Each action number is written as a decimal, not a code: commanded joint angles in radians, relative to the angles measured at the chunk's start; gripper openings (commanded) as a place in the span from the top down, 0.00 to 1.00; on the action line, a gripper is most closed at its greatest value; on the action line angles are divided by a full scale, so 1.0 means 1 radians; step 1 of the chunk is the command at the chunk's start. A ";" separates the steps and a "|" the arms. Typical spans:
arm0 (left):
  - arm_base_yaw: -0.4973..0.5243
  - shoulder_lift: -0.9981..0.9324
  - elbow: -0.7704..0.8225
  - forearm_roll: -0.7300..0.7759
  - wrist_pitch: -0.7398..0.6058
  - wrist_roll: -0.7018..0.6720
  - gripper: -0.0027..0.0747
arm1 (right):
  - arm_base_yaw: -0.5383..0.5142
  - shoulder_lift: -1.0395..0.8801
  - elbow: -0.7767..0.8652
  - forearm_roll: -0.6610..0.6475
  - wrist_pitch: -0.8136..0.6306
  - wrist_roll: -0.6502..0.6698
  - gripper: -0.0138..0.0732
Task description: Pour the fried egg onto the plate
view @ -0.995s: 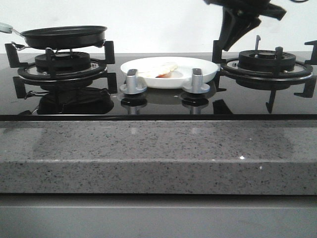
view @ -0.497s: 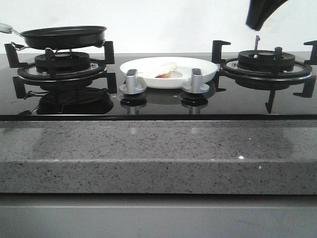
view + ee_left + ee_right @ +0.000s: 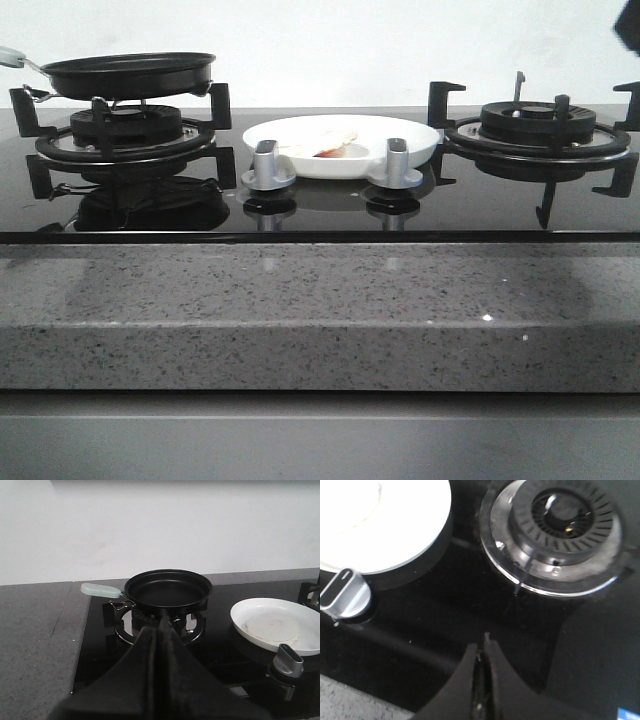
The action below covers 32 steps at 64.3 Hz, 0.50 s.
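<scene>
While the fried egg [image 3: 322, 143] lies on the plate [image 3: 415, 147], both grippers [image 3: 156, 630] [image 3: 483, 645] are clenched empty

No readable text, brand, number or sign appears in any view. In the right wrist view, a small blue and white label [image 3: 628, 714] sits at the corner of the black glass hob [image 3: 445, 625], but it is cut off and too blurred to read.
</scene>
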 commanded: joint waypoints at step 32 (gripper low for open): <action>-0.009 0.008 -0.027 -0.008 -0.080 -0.004 0.99 | -0.006 -0.635 0.509 -0.009 -0.317 0.001 0.91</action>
